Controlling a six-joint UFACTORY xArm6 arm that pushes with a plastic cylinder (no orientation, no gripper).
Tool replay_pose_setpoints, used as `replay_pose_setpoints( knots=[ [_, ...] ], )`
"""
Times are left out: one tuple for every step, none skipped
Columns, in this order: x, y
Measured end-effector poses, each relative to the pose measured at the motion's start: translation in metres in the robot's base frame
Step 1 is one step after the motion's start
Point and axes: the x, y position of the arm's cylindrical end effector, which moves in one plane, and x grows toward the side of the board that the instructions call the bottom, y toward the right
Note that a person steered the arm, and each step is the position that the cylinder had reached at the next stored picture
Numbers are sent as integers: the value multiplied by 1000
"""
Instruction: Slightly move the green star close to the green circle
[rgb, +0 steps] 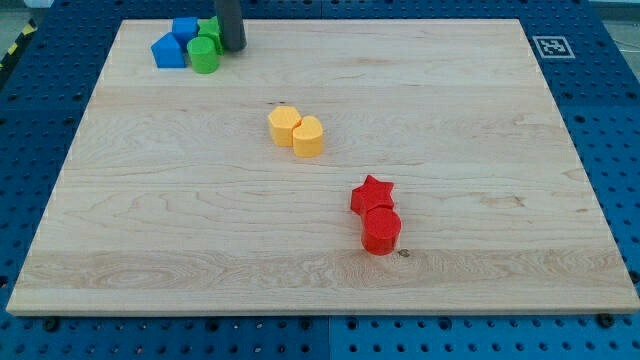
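Observation:
The green circle stands near the view's top left corner of the wooden board. The green star is just behind it, touching it and partly hidden by the rod. My tip rests on the board right against the green star's right side, to the upper right of the green circle.
Two blue blocks sit to the left of the green pair, touching them. Two yellow blocks lie at the board's middle. A red star and a red circle lie lower right. A marker tag is at top right.

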Motion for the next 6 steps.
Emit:
replay_pose_setpoints(
  knots=[
    [-13,43],
    [-29,57],
    [-31,48],
    [-31,28],
    [-31,11],
    [-31,6]
  ],
)
